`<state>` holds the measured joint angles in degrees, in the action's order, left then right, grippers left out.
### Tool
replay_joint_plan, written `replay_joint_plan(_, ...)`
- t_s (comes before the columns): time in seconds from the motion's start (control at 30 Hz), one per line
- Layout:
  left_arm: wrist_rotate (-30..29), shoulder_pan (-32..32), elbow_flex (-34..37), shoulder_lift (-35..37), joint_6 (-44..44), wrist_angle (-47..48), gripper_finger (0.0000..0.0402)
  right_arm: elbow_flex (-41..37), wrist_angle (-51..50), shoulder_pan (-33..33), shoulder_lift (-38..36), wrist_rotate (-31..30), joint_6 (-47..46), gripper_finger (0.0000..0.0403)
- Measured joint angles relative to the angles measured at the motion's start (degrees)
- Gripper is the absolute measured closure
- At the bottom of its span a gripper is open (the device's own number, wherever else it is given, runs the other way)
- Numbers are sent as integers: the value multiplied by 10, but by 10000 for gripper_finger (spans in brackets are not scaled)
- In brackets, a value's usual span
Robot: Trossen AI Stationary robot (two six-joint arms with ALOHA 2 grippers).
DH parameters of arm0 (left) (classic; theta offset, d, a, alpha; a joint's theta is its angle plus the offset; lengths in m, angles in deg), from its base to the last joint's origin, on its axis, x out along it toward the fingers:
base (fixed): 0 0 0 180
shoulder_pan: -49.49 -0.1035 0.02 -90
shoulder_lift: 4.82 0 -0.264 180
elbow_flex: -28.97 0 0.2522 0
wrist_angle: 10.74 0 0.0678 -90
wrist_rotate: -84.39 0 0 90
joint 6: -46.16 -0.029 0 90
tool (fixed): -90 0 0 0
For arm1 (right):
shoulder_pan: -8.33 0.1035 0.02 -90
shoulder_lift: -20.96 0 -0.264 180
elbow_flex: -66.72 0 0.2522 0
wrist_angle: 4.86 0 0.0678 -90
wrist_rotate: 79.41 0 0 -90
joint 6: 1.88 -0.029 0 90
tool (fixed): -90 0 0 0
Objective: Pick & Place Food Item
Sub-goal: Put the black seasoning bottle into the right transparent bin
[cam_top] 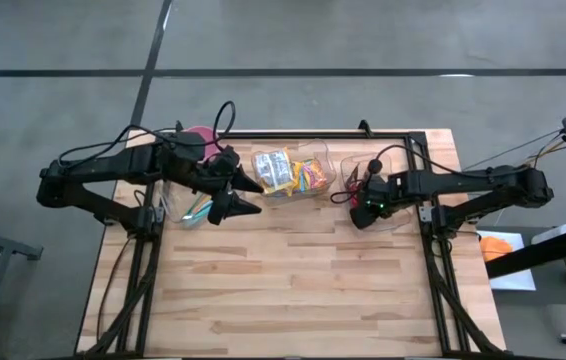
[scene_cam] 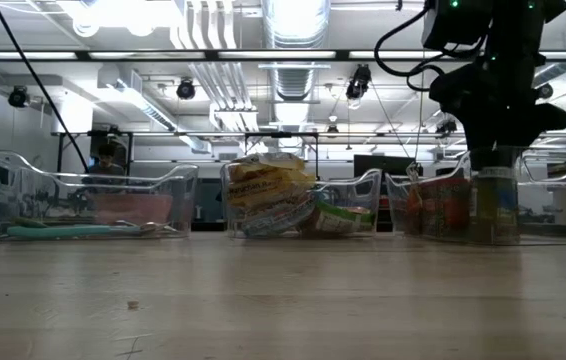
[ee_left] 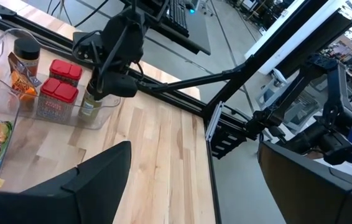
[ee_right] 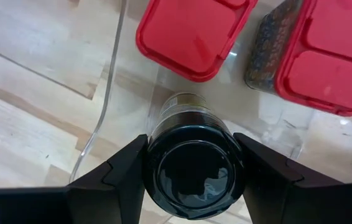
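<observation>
A small glass jar with a black cap stands upright in the clear bin at the table's far right. My right gripper is shut on it from above. The same jar shows under that gripper in the left wrist view, beside two red-lidded containers and a brown-capped jar. My left gripper hangs open above the table near the left bin, with nothing between its fingers. My right gripper pinches the jar's black cap between its two fingers, one on each side of the cap. The fingers point down from above. The jar stays upright inside the bin; I cannot tell whether its base rests on the bin's floor.
A middle bin holds snack packets. A left bin holds a teal utensil and a pink thing. Red-lidded containers stand close to the jar. The near half of the wooden table is bare.
</observation>
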<state>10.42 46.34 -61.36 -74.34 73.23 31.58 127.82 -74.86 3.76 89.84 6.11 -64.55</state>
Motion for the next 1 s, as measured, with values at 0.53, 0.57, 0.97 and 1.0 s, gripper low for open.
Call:
replay_joint_plan(0.53, 0, 0, 0, 0, -2, 0, 43, 6, -5, -10, 42, 28, 36, 206)
replay_joint_plan(0.57, 0, 0, 0, 0, -2, 0, 43, 10, -6, -10, 47, 28, 38, 206)
replay_joint_plan(0.97, 0, 0, 0, 0, -2, 7, 43, 64, -27, -11, 84, 15, 91, 137)
replay_joint_plan(1.0, 0, 0, 0, 0, -4, 7, 43, 67, -27, -11, 88, 15, 92, 136)
